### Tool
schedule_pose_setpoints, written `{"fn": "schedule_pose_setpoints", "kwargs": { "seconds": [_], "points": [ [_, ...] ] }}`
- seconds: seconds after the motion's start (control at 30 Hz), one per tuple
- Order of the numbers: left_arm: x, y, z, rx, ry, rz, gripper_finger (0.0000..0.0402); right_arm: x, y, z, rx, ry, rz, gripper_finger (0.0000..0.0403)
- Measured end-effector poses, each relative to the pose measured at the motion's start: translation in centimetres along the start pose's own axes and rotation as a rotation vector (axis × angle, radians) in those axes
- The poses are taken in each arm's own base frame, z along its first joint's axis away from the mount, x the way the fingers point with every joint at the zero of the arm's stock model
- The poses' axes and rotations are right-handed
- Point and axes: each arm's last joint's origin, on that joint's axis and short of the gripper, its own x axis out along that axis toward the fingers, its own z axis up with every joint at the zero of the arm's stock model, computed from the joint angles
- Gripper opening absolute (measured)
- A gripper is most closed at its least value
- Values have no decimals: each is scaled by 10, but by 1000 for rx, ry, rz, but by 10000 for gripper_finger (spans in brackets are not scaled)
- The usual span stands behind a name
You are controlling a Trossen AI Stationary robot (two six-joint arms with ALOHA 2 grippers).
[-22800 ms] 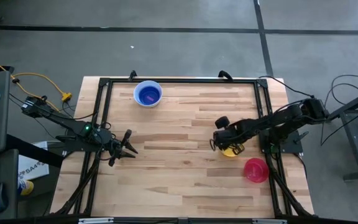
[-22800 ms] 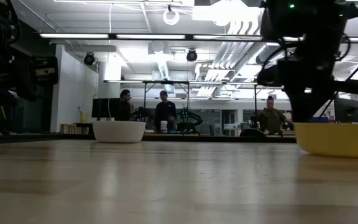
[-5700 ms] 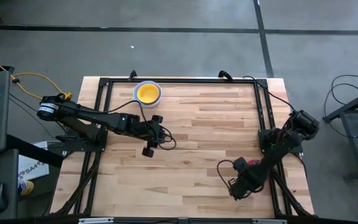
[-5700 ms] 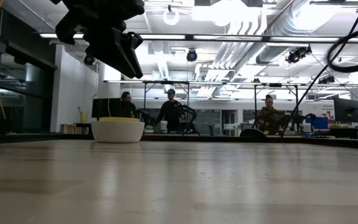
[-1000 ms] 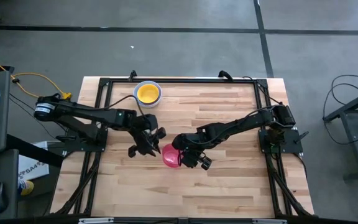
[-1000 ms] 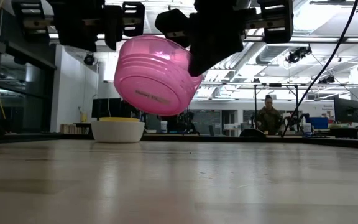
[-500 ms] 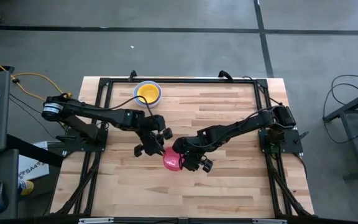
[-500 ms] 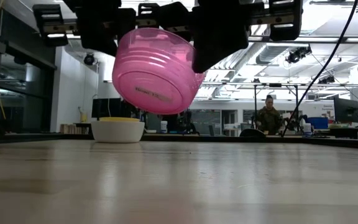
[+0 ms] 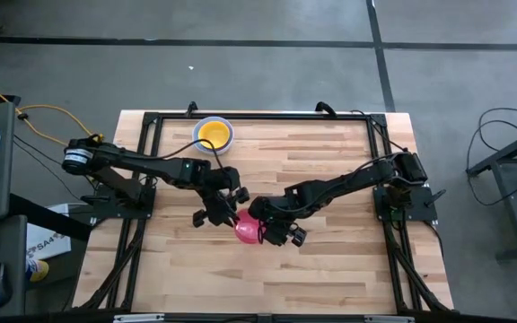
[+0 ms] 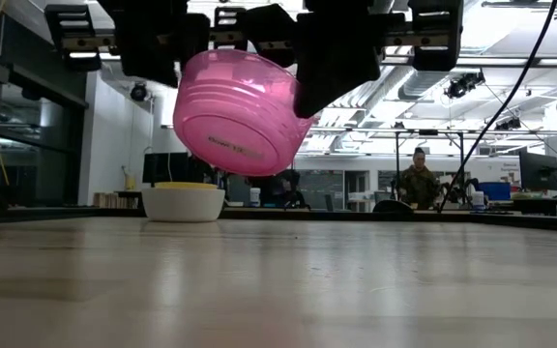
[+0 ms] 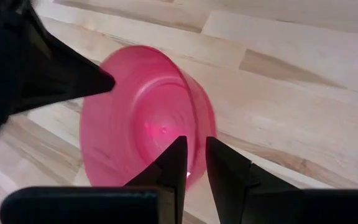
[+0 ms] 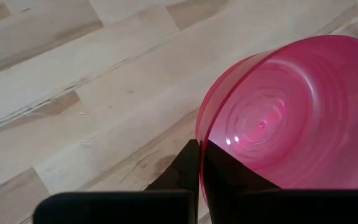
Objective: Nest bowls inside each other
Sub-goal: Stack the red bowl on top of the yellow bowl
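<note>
While the table [image 9: 330, 161] lay bare beneath, the pink bowl [image 10: 240, 111] hung tilted mid-air for a handover: right gripper [image 12: 199, 163] pinching its rim, left gripper [image 11: 191, 163] closing on the opposite rim, stack [image 9: 214, 134] far off.

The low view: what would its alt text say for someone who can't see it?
A pink bowl hangs tilted in the air above a wooden table, gripped at its rim by one dark robot gripper, while a second one closes on the rim from the other side. A white bowl with yellow inside sits farther back; people stand in the room behind.
</note>
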Motion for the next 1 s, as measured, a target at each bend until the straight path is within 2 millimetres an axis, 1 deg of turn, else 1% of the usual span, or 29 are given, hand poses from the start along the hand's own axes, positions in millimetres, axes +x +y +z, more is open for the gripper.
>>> {"fn": "schedule_pose_setpoints", "kwargs": {
  "seconds": [0.23, 0.43, 0.6, 1.0],
  "points": [
    [14, 1, -7, -8, 18, -35, 56, 0, 0, 0, -1, 3, -2, 3],
    [19, 2, -10, 9, 25, -41, 52, 0, 0, 0, -1, 2, 0, 3],
    [19, 1, -10, 5, 31, -52, 10, 0, 0, 0, -1, 6, -3, 3],
    [19, 1, -11, 5, 34, -49, 3, 0, 1, 1, 1, 8, -12, 3]
  ]
}}
